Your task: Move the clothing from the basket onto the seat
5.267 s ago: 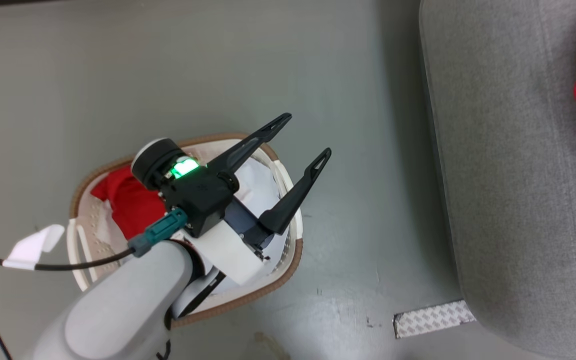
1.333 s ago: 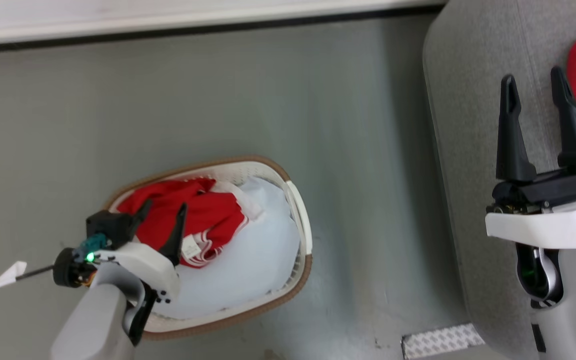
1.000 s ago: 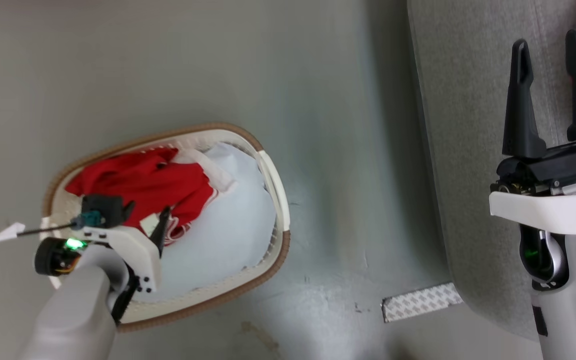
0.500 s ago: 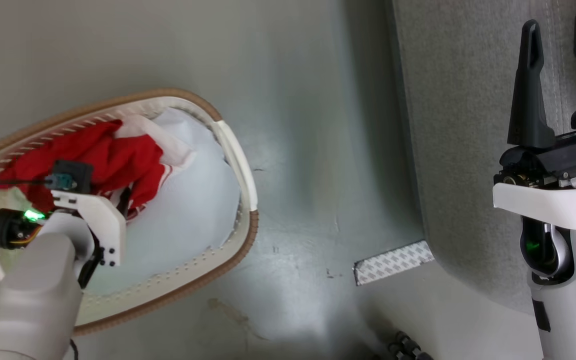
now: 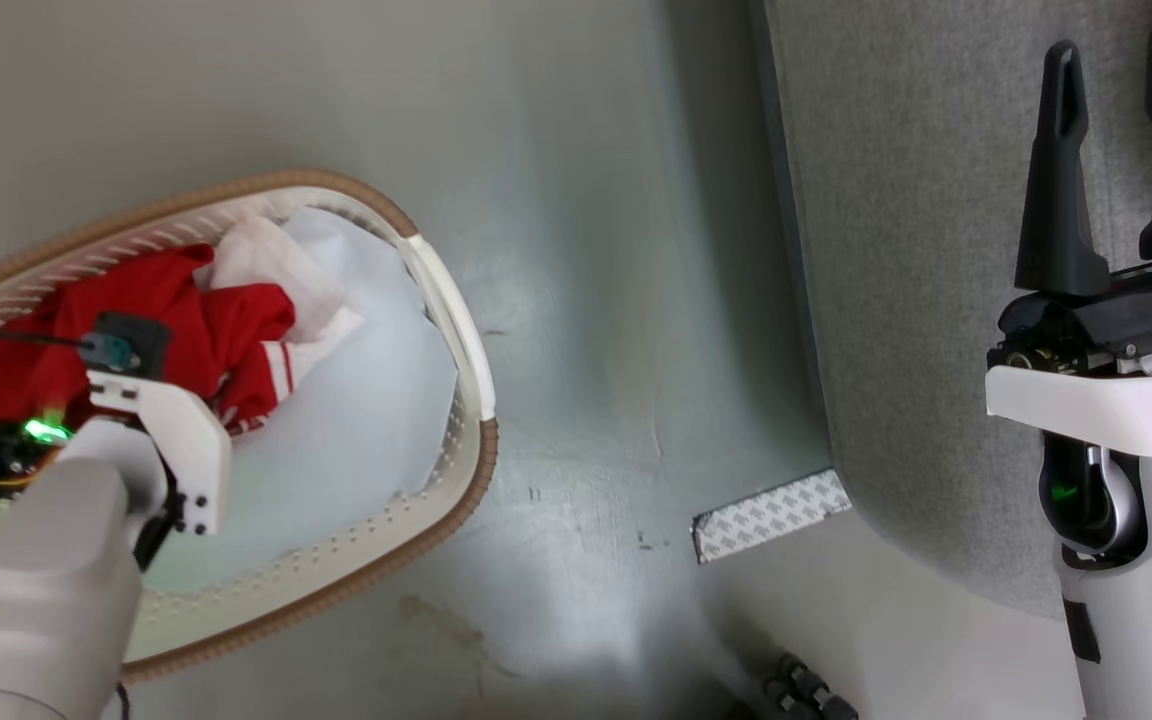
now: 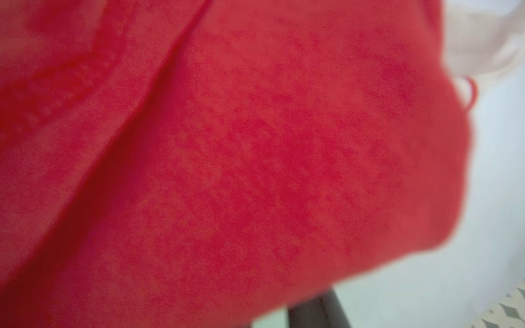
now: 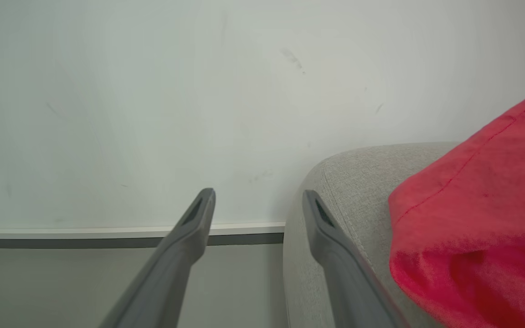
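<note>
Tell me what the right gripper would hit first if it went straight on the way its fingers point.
Probably the white wall; the right gripper aims just left of the seat corner, though depth is unclear.

Smooth grey-green floor (image 5: 576, 200) meets a plain white wall (image 7: 153, 91).
A white-and-grey diamond-patterned strip (image 5: 771, 515) lies flat on the floor, a brownish smear (image 5: 446, 620) nearby, a dark ribbed object (image 5: 806, 695) at the lower edge. A pale bluish-white smooth pad (image 5: 356, 400) lies at left. A white skirting board (image 7: 84, 231) lines the wall's foot.
</note>
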